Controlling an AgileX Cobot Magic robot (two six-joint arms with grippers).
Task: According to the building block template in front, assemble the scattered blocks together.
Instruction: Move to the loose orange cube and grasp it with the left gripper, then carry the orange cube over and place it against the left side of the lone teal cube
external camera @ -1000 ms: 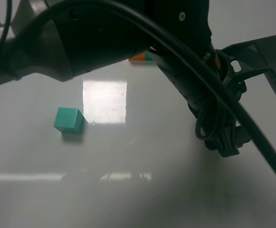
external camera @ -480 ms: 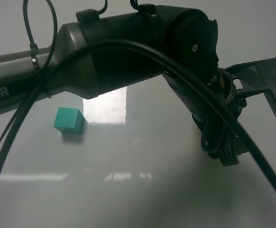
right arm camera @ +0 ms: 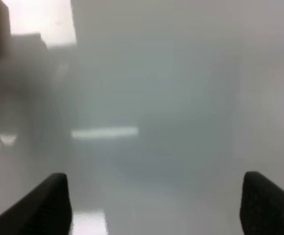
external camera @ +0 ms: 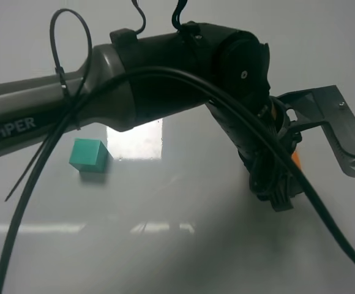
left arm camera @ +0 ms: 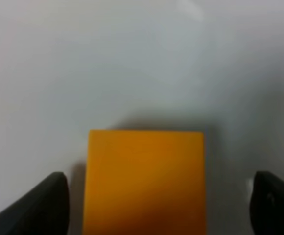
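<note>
Hanging wide open around the orange cube (left arm camera: pixel 145 181) toward the right edge of the desk (external camera: pixel 165 257), the left gripper (left arm camera: pixel 161 198) is holding nothing and seems to be getting ready to squeeze shut and carry it to the green cube (external camera: pixel 88 154).

Dim, hazy frames, square glare patch (external camera: pixel 134 131), blurred wrist views

Left arm (external camera: pixel 165 92) crosses the middle to the right, blocking the way over the far desk (external camera: pixel 165 257). Orange cube (left arm camera: pixel 145 166) fills the left end effector (left arm camera: pixel 156 208), thin gaps either side. Teal cube (external camera: pixel 89 154) left, open desk around. Ahead of the right end effector (right arm camera: pixel 154 205) looks open, but it's blurry.
</note>
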